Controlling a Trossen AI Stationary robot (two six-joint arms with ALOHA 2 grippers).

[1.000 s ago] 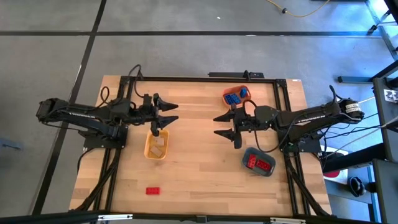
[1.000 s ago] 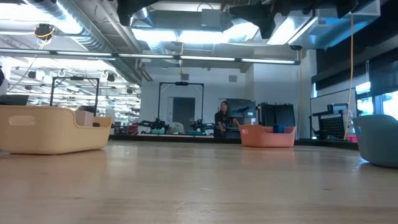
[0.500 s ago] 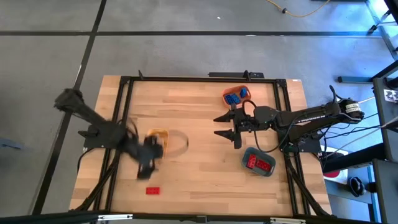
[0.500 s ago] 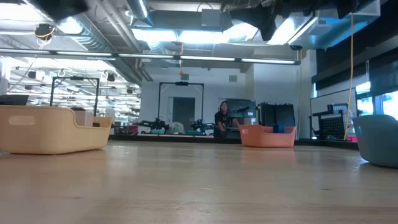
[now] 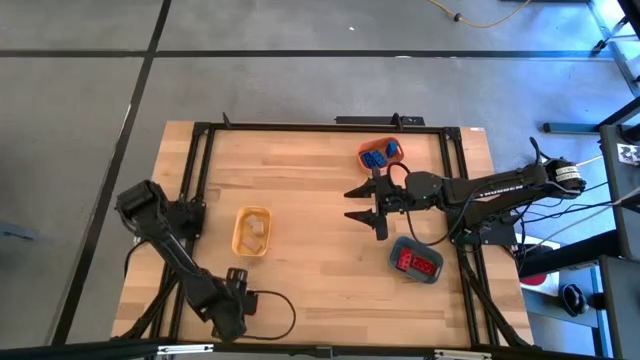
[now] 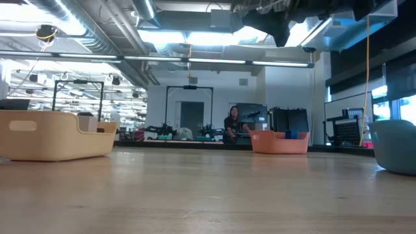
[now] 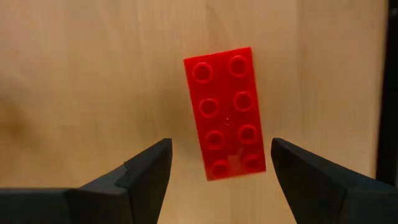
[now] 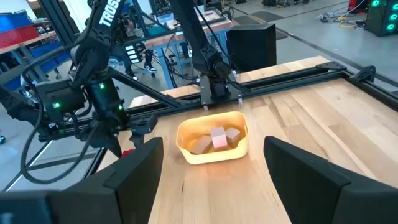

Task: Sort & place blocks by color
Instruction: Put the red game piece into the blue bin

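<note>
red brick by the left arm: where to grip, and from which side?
Grip the red brick across its two long sides, near the middle, coming straight down from above. It lies flat on the table, studs up, slightly skewed between the open left tool, so a small wrist turn would square the fingers to those sides.

From above, the left pincer (image 5: 232, 312) at the counter's (image 5: 320, 270) seven o'clock edge hides the flat red eight-stud brick (image 7: 226, 112) beneath it. The blue bricks in the orange tray (image 5: 380, 154) at one o'clock are two in number.
</note>
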